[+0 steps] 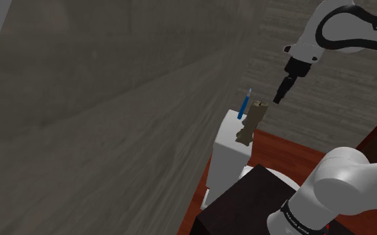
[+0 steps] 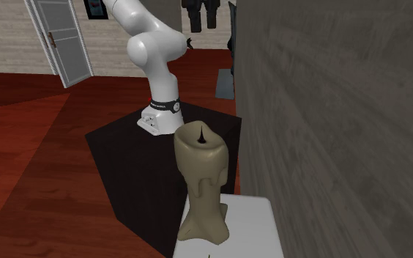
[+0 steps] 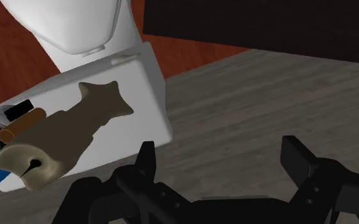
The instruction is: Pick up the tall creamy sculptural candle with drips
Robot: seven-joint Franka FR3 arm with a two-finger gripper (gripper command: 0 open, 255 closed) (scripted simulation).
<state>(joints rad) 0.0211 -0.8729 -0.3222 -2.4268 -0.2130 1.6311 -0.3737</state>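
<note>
The tall cream-tan candle (image 1: 250,124) stands upright on a white block (image 1: 228,157), with drips down its sides and a dark wick at the top. In the second exterior view the candle (image 2: 201,183) is close up, flaring at its foot. My black gripper (image 1: 281,91) hangs above it and off to the shoulder view's right, not touching it. In the wrist view the candle (image 3: 63,137) lies off to one side of the gripper (image 3: 223,164), whose fingers (image 3: 147,163) stand wide apart with nothing between them. The gripper (image 2: 202,20) also shows high in the second exterior view.
A large grey wall (image 1: 113,100) runs close beside the white block. A blue stick-like thing (image 1: 245,105) stands just behind the candle, next to small brown and black items (image 3: 20,122). The dark stand (image 1: 244,200) sits on red-brown floor; a grey door (image 2: 62,37) is far off.
</note>
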